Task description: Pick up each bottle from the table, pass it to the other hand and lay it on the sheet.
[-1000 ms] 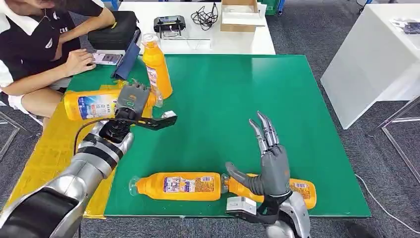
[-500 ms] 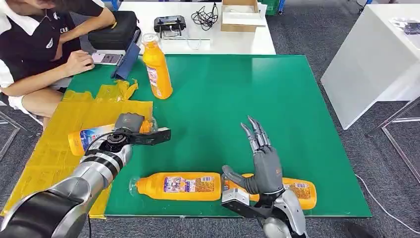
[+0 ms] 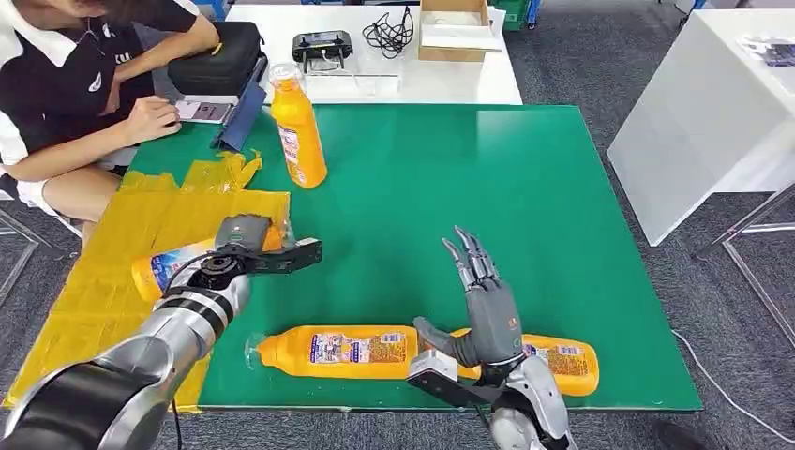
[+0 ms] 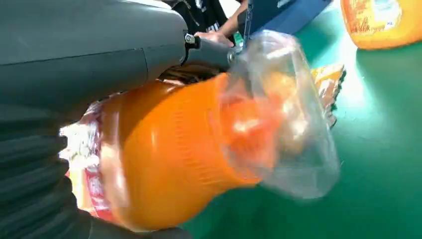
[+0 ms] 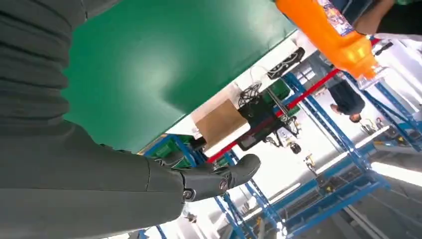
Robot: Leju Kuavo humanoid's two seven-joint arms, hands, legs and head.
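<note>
Left hand (image 3: 242, 236): fingers opened, letting go of the neck end of an orange bottle (image 3: 173, 262), which lies on its side on the yellow sheet (image 3: 94, 291) at the near left of the green table (image 3: 525, 187). In the left wrist view a straight finger runs along the bottle's far side. The bottle appears to rest on the sheet while the hand lets go of it; whether its full weight is down cannot be told.

Right hand (image 3: 487, 314): fingers straight and spread, pointing away from the robot, thumb (image 3: 433, 336) out to the left, holding nothing. It hovers above the junction of 2 more bottles lying end to end along the near edge: the left-lying bottle (image 3: 333, 352) and the right-lying bottle (image 3: 558, 361).

A 4th, upright bottle (image 3: 298, 127) stands at the far left, just beyond the sheet. A seated person (image 3: 84, 84) works at the far left corner.

Handling, as judged: the bottles look full, hence moderately heavy; the plastic walls are stiff but smooth and glossy, so likely slippery and prone to rolling when laid flat. The ribbed shoulder below the cap, or the labelled mid-body, offers the surest hold.
</note>
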